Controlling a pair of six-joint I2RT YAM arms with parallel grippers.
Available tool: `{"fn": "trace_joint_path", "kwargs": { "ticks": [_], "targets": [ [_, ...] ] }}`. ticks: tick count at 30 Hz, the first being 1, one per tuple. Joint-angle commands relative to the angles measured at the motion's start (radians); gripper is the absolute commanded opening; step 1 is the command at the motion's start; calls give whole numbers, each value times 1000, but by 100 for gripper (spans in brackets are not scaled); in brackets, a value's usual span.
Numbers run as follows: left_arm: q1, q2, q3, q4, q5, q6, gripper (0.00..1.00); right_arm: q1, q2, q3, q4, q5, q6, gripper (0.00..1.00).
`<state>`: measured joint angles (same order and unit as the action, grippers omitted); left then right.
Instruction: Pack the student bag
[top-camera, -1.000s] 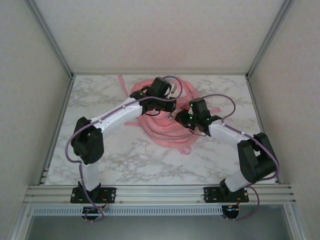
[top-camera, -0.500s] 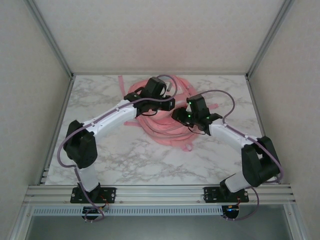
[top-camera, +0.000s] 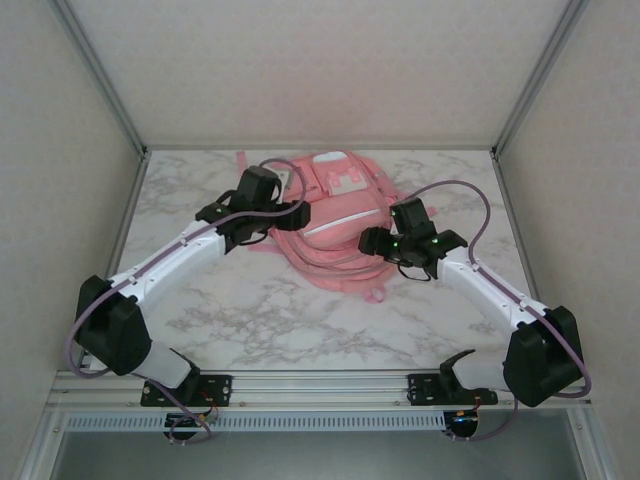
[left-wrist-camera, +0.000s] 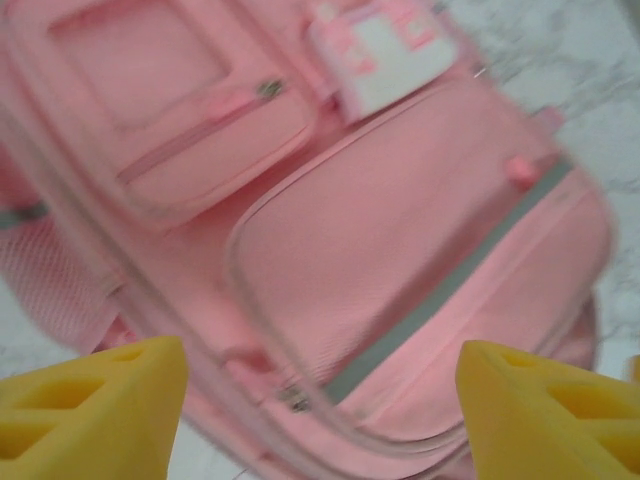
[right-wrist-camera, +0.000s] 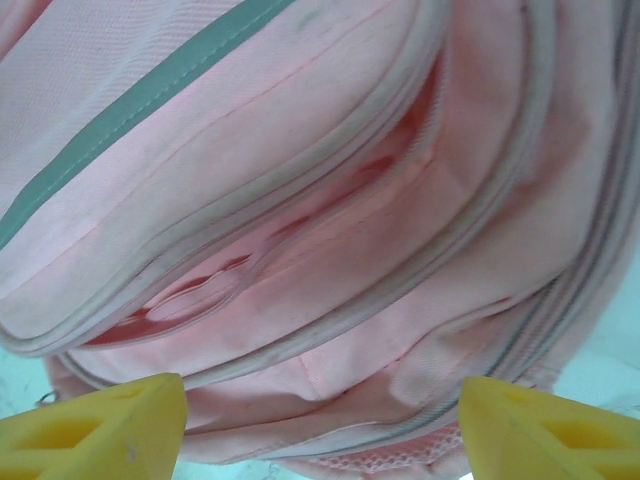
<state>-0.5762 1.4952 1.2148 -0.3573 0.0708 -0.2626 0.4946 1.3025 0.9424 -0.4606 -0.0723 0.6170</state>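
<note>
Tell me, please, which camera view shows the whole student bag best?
The top external view: the student bag lies on the marble table, front pockets up, nearly all of it visible. The left wrist view gives a blurred close-up of its front pockets; the right wrist view shows its zipped seams at close range.

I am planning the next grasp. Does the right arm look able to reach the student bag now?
Probably yes. The right gripper is open and sits close to the side of the student bag, and nothing stands between its fingers and the fabric.
</note>
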Motion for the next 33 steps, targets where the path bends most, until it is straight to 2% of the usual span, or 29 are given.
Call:
{"fn": "trace_joint_path", "kwargs": {
  "ticks": [1,7,13,18,21,26,33],
  "targets": [
    [49,-3,-65,90,90,-8,74,-7,12,-12,17,37,6,77],
    [74,107,-64,199,240,0,75,-8,14,-31,48,23,30,80],
    [79,237,11,159,330,1,73,-8,-19,-43,37,48,31,80],
    [71,265,22,89,357,-42,69,-10,-33,-44,35,55,28,80],
    [33,228,-3,23,357,-89,68,-12,-34,-48,33,58,31,80],
    [-98,194,-32,-39,356,-151,68,-13,-19,-40,31,58,35,80],
    [-203,218,-8,-27,370,-253,67,-14,-27,-36,23,38,44,80]
  ]
}}
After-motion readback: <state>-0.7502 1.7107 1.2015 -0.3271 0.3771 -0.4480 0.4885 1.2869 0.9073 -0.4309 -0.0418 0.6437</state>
